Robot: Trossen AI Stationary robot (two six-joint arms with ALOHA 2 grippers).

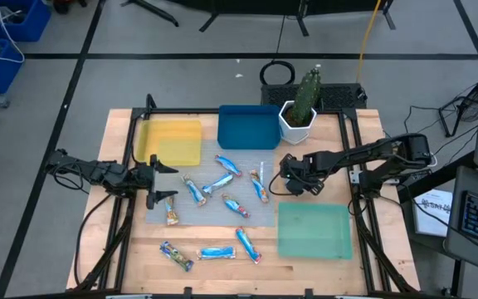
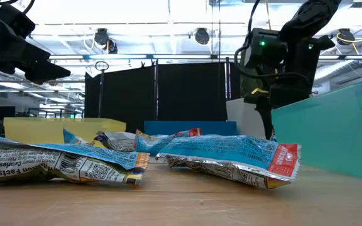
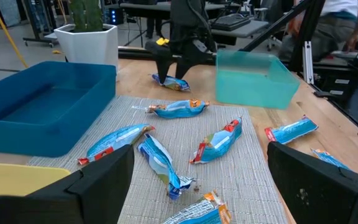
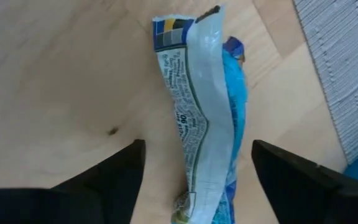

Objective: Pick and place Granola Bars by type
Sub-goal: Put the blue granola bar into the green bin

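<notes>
The right tool [image 4: 194, 168] hangs spread wide over one bar [image 4: 204, 106] lying on bare table [image 4: 55, 74] just off the mat's [image 1: 214, 187] right edge, not gripping it. Other bars [image 1: 226, 164] lie scattered on the mat and near the table's front edge. The left tool [image 1: 163, 181] waits, released, at the mat's left edge.

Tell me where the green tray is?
High view: the flat green plastic tray sits at the table's front right, below the right gripper, beside the grey woven mat.
</notes>
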